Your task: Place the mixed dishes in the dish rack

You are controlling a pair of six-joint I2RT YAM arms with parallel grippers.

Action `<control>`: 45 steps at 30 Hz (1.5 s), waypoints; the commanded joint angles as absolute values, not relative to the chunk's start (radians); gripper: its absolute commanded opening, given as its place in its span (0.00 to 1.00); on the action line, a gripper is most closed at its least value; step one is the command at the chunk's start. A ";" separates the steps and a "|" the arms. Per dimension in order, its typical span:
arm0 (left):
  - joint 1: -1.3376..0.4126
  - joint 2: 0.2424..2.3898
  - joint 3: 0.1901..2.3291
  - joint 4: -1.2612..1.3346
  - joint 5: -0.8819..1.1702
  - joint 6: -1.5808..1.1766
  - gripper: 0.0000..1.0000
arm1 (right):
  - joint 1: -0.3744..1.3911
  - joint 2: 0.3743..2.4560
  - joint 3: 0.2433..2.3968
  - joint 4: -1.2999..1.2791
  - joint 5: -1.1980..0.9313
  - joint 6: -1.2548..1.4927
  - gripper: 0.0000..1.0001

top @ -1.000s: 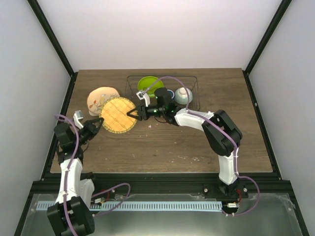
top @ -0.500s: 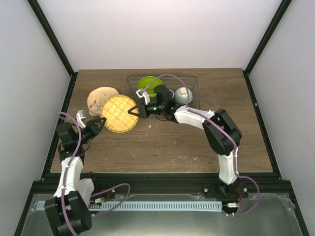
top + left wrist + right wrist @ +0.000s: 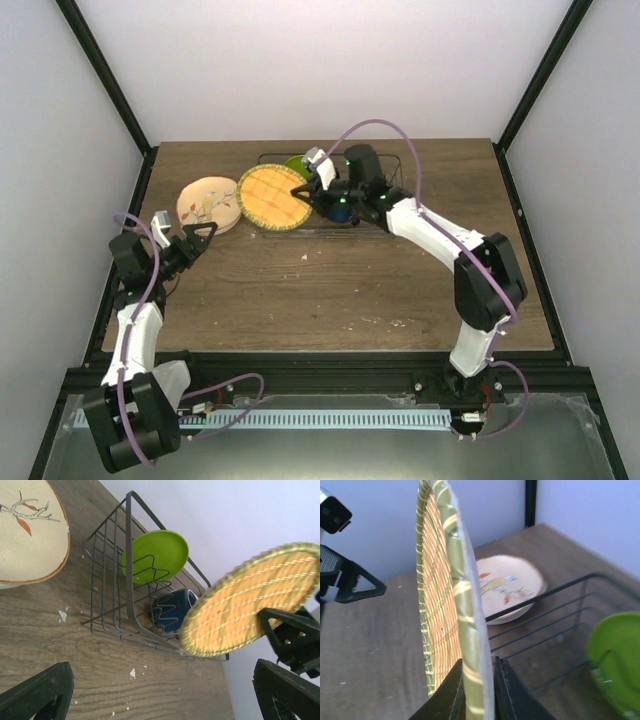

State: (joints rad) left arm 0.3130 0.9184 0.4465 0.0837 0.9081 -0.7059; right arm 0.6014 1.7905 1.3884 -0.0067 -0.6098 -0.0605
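Observation:
My right gripper (image 3: 303, 190) is shut on the rim of the tan woven-look plate (image 3: 272, 197), holding it on edge above the left end of the dark wire dish rack (image 3: 270, 156). In the right wrist view the plate's rim (image 3: 470, 645) sits between the two fingers (image 3: 479, 695). The lime-green plate (image 3: 155, 555) stands in the rack, and the dark blue mug (image 3: 172, 611) lies beside it. The beige patterned plate (image 3: 208, 205) lies flat on the table left of the rack. My left gripper (image 3: 195, 238) is open and holds nothing, well above the table near that plate.
The rack's wire wall (image 3: 127, 555) rises between the beige plate (image 3: 25, 535) and the green one. White crumbs (image 3: 62, 615) dot the wooden table (image 3: 350, 290). Black frame posts (image 3: 105, 80) stand at the back corners.
The right gripper closed on the woven plate, took it from the left gripper and carried it back to the rack's left end. The left gripper let go, opened wide and stayed about where it was.

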 commanded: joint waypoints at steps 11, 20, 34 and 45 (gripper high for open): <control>0.309 1.007 0.535 0.051 0.879 -0.630 1.00 | 0.564 1.748 1.456 0.093 -0.438 -0.719 0.01; 0.311 1.039 0.523 0.082 0.855 -0.641 1.00 | 0.549 1.826 1.487 0.160 -0.324 -0.908 0.01; 0.311 1.079 0.531 0.084 0.796 -0.624 1.00 | 0.501 1.962 1.564 0.171 -0.265 -1.034 0.01; 0.310 1.114 0.526 0.109 0.799 -0.632 1.00 | 0.482 1.966 1.570 0.120 -0.260 -1.063 0.01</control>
State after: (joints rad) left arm 0.3134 1.1046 0.5217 0.0772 0.7967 -0.6456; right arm 0.5034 1.9705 1.4979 0.0944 -0.3058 -1.0168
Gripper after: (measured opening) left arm 0.997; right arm 0.120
